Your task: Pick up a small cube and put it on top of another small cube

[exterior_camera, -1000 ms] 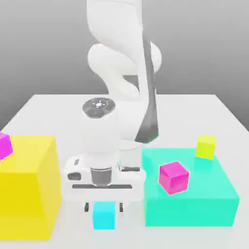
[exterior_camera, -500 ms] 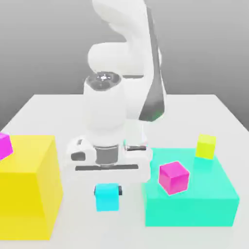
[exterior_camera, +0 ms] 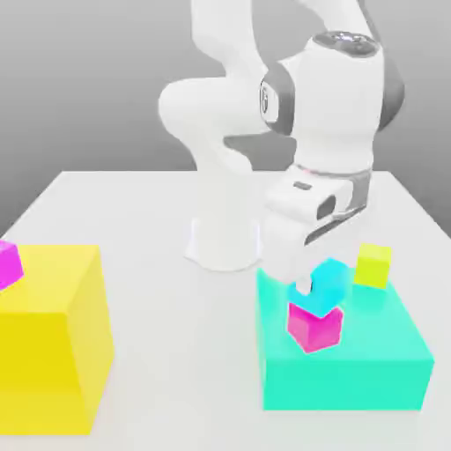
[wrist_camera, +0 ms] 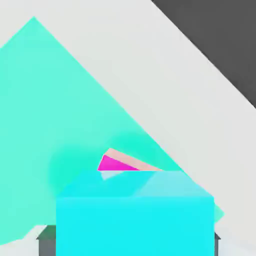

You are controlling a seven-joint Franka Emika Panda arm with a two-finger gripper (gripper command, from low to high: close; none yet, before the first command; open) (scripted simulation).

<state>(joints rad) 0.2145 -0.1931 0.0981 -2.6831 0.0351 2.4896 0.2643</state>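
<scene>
The small cyan cube (exterior_camera: 333,280) hangs right over the magenta-pink small cube (exterior_camera: 313,328), which sits on the big teal block (exterior_camera: 352,370). Whether the two cubes touch I cannot tell. My gripper (exterior_camera: 322,286) reaches down from above, its fingers flush against the cyan cube's sides and shut on it. In the hand view the cyan cube (wrist_camera: 135,215) sits between the dark fingertips (wrist_camera: 46,241), and a sliver of the magenta cube (wrist_camera: 117,163) peeks out beyond it on the teal block's top (wrist_camera: 50,100).
A small yellow-green cube (exterior_camera: 373,264) rests on the teal block's far corner, close to the gripper. A large yellow block (exterior_camera: 48,335) stands at the exterior view's left, with a second magenta cube (exterior_camera: 7,262) on its edge. The robot's base (exterior_camera: 222,247) is behind.
The gripper lifted the cyan cube off the table between the big blocks, then carried it toward the exterior view's right to above the magenta cube on the teal block.
</scene>
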